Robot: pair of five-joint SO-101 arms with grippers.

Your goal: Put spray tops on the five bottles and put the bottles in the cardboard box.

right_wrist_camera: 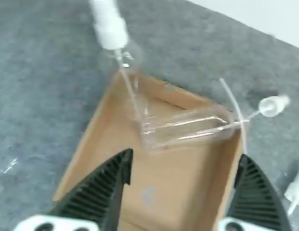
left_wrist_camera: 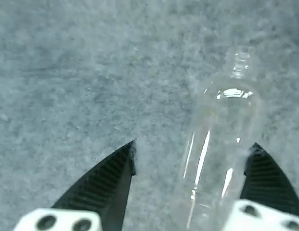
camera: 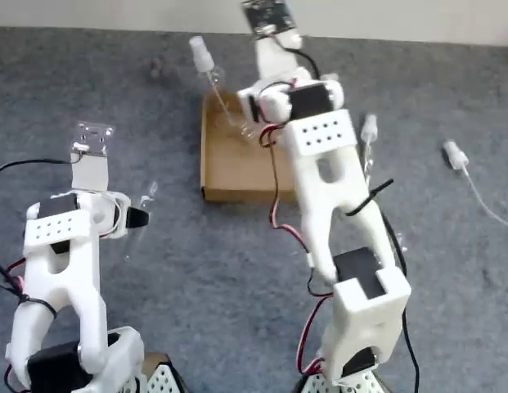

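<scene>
Trouble is looming chiefly at the left gripper (left_wrist_camera: pixel 193 145), which is standing wide open and gripping nothing. An uncapped clear bottle (left_wrist_camera: pixel 221 139) is lying on the grey table (left_wrist_camera: pixel 67 72) between its jaws, close against one and well apart from the other. If the jaws are closing from this offset, one finger is likely meeting the smooth round wall first and shoving it sideways. The bottle is then liable to be rolling or squirting out instead of seating, since a light, empty plastic body is probably offering little resistance. Its open neck is pointing away from the wrist, so a grasp low on the body is probably leaving the neck free for a top, yet letting it droop.

The right gripper (right_wrist_camera: pixel 185 156) is hanging over the cardboard box (camera: pixel 229 168), likewise spread wide and carrying nothing. Inside, one capped bottle (right_wrist_camera: pixel 183 127) is lying across the floor with its spray head jutting over the wall. A leaning capped bottle (right_wrist_camera: pixel 123 62) is resting against the far wall, its head poking out above it. Any descent here is risking a knock that tips the leaning one out of the box. A loose spray top (camera: pixel 369 129) is lying on the table just beside the right arm, and a second spray top (camera: pixel 455 155) is lying farther off. Their thin dip tubes are looking easy to bend or snag.
</scene>
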